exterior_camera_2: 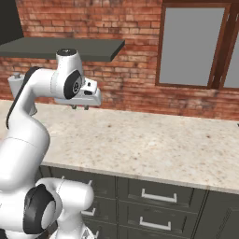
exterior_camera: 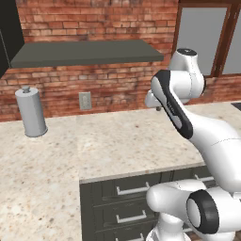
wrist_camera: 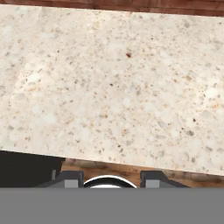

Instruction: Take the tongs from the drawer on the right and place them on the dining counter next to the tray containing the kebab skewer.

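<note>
My gripper (exterior_camera_2: 80, 108) hangs pointing down over the beige speckled worktop (exterior_camera_2: 154, 140), well above its surface. Its two dark fingertips (wrist_camera: 70, 179) stand apart with nothing between them, so it is open. In the left base view the hand is mostly hidden behind my own arm, with one fingertip (exterior_camera: 158, 108) peeking out. Dark charcoal drawers (exterior_camera_2: 158, 194) with horizontal silver bar handles line the cabinet front below the worktop (exterior_camera: 117, 141), all shut. The tongs are hidden. The dining counter and the tray are out of view.
A grey cylindrical canister (exterior_camera: 30, 112) stands at the back left of the worktop by the brick wall. A dark shelf (exterior_camera: 84, 52) juts out over the worktop above gripper height. A window (exterior_camera_2: 189, 44) is at the right, and a wall outlet (exterior_camera: 85, 100) sits in the brick.
</note>
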